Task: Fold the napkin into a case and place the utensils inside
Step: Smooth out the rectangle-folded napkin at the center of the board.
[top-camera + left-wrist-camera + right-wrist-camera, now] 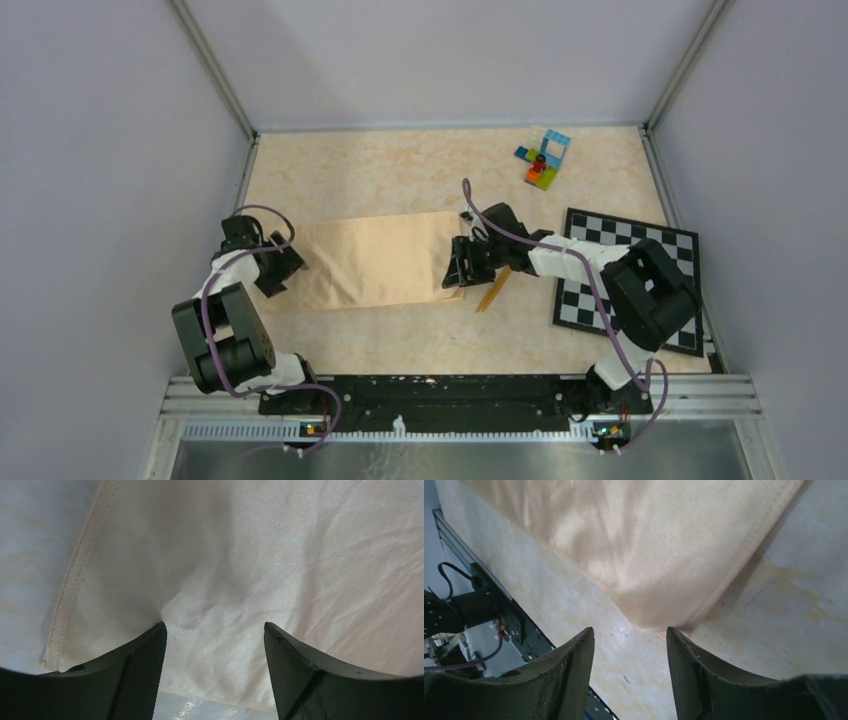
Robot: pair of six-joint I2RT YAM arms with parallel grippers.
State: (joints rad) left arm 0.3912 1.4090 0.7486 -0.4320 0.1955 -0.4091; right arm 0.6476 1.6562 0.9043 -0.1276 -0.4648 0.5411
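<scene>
Peach-tan cloth: from above you saw the napkin (380,262) lying flat as a wide band on the table (400,170), your left gripper (283,266) at its left end, your right gripper (460,265) at its right end, and an orange utensil (493,290) just beside that. At the left wrist, the jaws stood apart over the napkin's (250,580) hemmed corner. At the right wrist, the jaws stood apart too, gripping nothing, with a napkin (649,545) corner just beyond them

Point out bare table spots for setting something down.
Free: far strip between the peach-tan cloth napkin and back wall, left of the multicoloured toy bricks; near strip between napkin and base rail. Crowded: right of it, by the orange plastic utensils and black-and-white checkered board.
</scene>
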